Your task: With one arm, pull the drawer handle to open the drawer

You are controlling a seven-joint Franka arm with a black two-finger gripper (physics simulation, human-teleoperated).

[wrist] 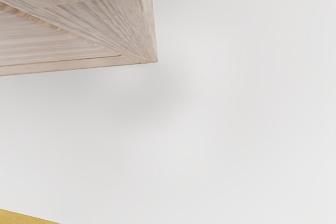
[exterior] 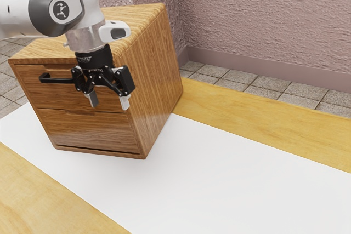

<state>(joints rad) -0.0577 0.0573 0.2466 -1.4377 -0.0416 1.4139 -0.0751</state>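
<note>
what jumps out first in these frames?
A wooden cabinet stands on the white mat, at the exterior view's left. In front of its upper drawer the black gripper hangs open, beside the black handle on the exterior view's right of it, gripping nothing.

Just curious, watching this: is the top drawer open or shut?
Shut. The top drawer sits flush with the cabinet; the open gripper hangs in front of it, not gripping the black handle.
</note>
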